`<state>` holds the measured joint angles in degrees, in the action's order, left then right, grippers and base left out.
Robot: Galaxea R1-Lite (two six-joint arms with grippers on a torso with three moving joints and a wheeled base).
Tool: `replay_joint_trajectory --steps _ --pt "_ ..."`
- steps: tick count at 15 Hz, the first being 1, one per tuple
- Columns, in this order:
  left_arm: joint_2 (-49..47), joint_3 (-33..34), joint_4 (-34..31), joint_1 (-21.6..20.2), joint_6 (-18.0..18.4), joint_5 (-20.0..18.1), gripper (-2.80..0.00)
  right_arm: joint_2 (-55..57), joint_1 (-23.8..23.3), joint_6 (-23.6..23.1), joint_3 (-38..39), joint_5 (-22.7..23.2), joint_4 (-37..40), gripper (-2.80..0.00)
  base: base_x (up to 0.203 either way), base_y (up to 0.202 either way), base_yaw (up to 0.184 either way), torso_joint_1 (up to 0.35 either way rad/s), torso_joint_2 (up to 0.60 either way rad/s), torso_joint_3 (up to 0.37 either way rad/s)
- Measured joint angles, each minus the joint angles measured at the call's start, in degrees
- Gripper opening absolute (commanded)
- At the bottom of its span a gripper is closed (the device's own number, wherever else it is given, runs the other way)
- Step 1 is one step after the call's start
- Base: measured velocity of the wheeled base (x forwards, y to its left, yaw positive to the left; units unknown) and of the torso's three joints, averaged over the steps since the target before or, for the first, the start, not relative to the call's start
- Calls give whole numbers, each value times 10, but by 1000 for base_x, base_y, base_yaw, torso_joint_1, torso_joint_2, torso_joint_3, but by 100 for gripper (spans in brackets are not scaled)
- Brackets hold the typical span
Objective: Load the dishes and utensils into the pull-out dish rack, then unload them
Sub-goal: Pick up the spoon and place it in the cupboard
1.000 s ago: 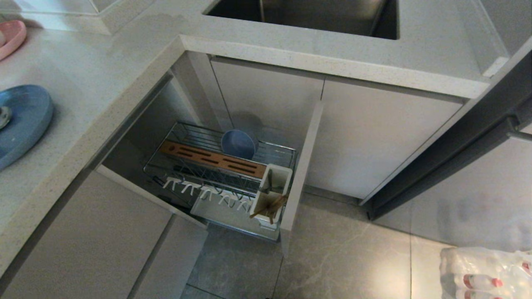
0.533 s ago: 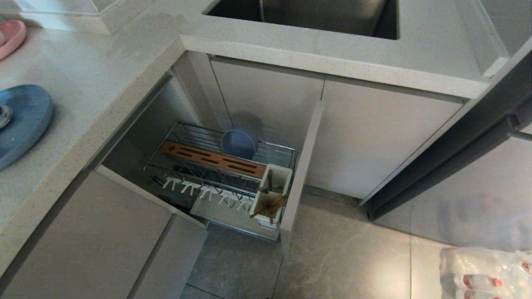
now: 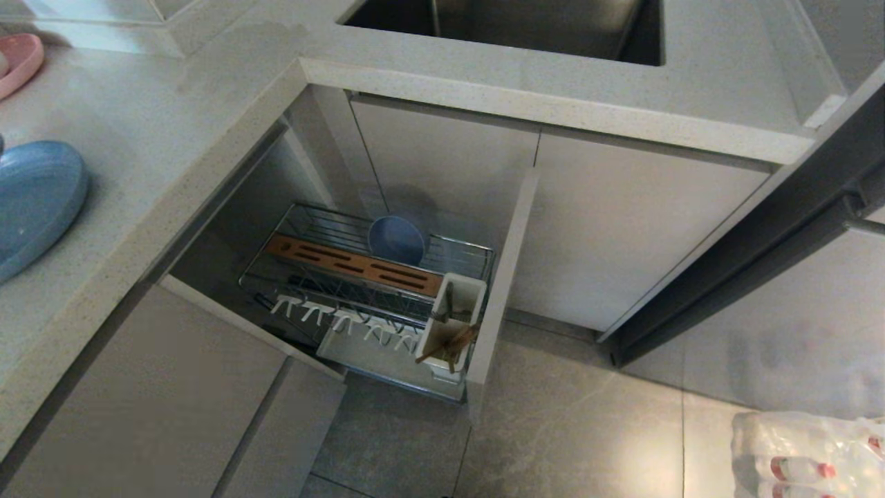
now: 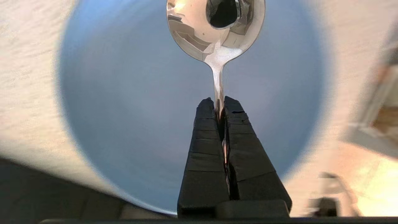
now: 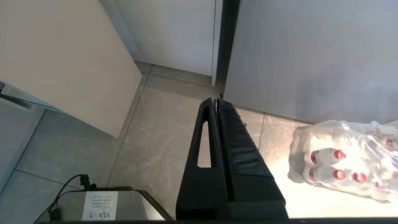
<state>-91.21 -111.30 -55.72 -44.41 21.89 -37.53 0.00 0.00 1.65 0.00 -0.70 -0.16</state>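
Spoon of shiny silver metal, long-handled, is clamped by its handle between the closed black fingers of the left gripper, bowl end pointing away from the wrist, above the wide matte light-blue round plate. That plate lies on the speckled pale countertop at the far left of the head view; a pink plate sits farther back on the same counter. Below, the chrome wire pull-out dish rack stands drawn out. The small light-blue bowl stands on edge behind its slotted brown wooden strip. Light-brown wooden chopsticks lean in the white utensil cup at the rack's near right corner. The right gripper hangs over the grey floor tiles, fingers together, holding nothing, beside a wrapped pack of water bottles.
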Motion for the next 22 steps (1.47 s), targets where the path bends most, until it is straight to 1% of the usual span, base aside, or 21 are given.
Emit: replay_joint_trajectory --steps 2,4,6,9,13,16,19,22 --pt "20 0 1 33 -37 0 -280 0 0 0 0 0 0 -280 0 0 0 0 0 0" --pt "40 0 -1 78 -74 0 -280 0 0 0 0 0 0 -280 0 0 0 0 0 0" --pt "56 4 -5 127 -99 1 -280 0 0 0 0 0 0 -280 0 0 0 0 0 0" --pt "69 9 -38 210 -106 2 -280 0 0 0 0 0 0 -280 0 0 0 0 0 0" --pt "69 12 -107 343 -106 4 -280 0 0 0 0 0 0 -280 0 0 0 0 0 0" --pt "57 25 -136 432 -107 4 -280 0 0 0 0 0 0 -280 0 0 0 0 0 0" --pt "27 40 -139 487 -111 4 -280 0 0 0 0 0 0 -280 0 0 0 0 0 0" --pt "-11 42 -138 530 -139 13 -280 0 0 0 0 0 0 -280 0 0 0 0 0 0"
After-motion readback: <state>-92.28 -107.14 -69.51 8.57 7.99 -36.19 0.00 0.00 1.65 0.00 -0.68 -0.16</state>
